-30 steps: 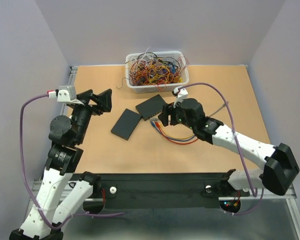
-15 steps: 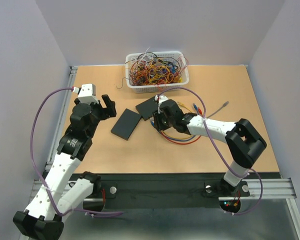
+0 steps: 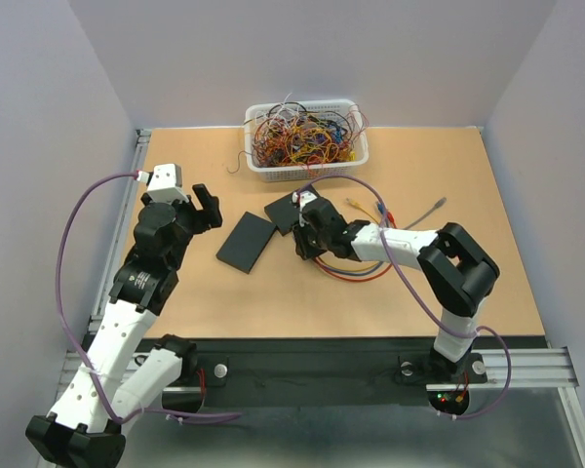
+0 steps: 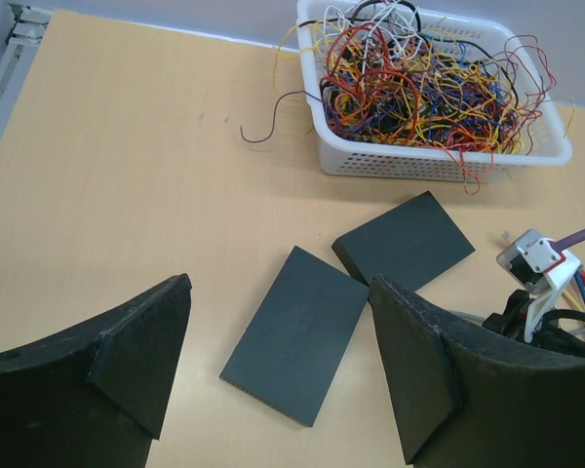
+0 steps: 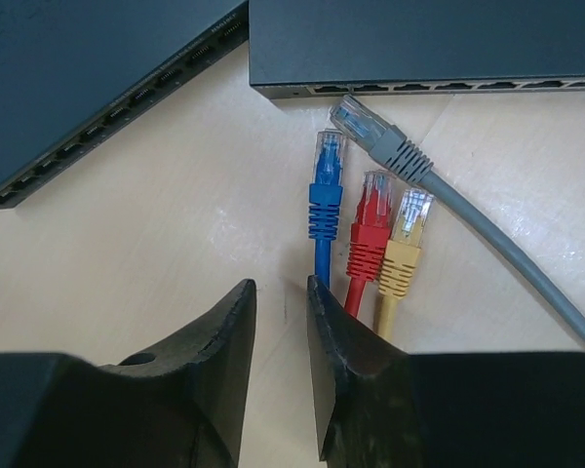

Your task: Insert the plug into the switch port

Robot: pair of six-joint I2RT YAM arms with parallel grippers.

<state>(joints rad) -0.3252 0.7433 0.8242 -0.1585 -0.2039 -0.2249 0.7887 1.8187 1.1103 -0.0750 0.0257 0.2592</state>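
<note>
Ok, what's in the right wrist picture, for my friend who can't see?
A blue plug, red plug, yellow plug and grey plug lie on a tan table, tips toward a black switch's port row. Below, the right gripper is slightly open, holding nothing.

You see a flat rectangular matt-black box (image 4: 297, 333), a smooth tan wood-look desk (image 4: 117, 166), a white lattice plastic basket (image 4: 434, 164), and a blue ribbed plug (image 5: 325, 190) with a glossy clear tip.
</note>
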